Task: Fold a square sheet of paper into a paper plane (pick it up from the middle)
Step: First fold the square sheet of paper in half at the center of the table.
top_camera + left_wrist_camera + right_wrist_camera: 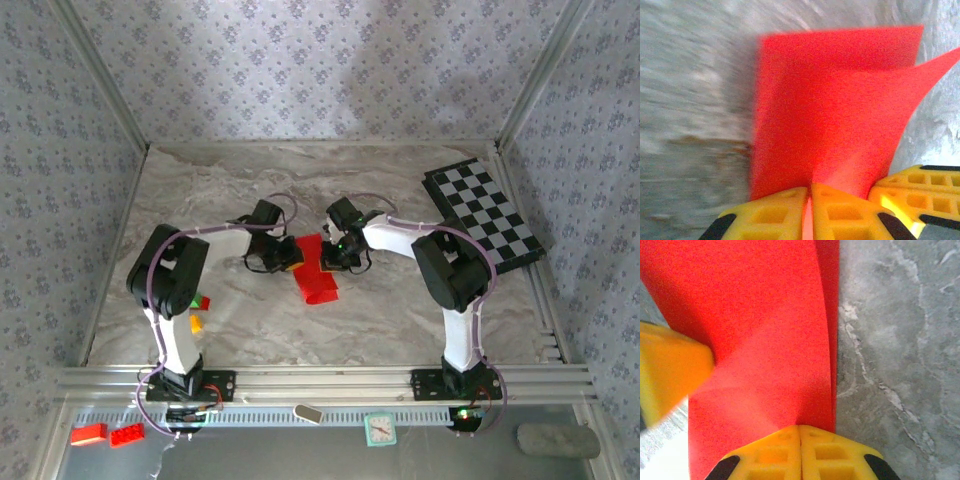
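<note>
The square sheet of paper (316, 275) is bright red, folded over on itself, and lies mid-table between both grippers. My left gripper (291, 256) is shut on its left side. In the left wrist view the yellow fingers (771, 216) pinch the paper (835, 110), and a red sliver shows in the slit between them. My right gripper (336, 256) is shut on the sheet's right side. In the right wrist view its yellow fingertips (832, 452) press together at the paper's (760, 330) edge. One flap curves up off the table. Each wrist view catches the other gripper's yellow finger (920, 192) (670, 375) at the paper.
A black-and-white checkered board (486, 215) lies at the back right. Small toy bricks (198, 305) sit by the left arm's base, and red bricks (105, 434) lie in front of the rail. A small clock (379, 429) and a grey pad (557, 440) lie there too.
</note>
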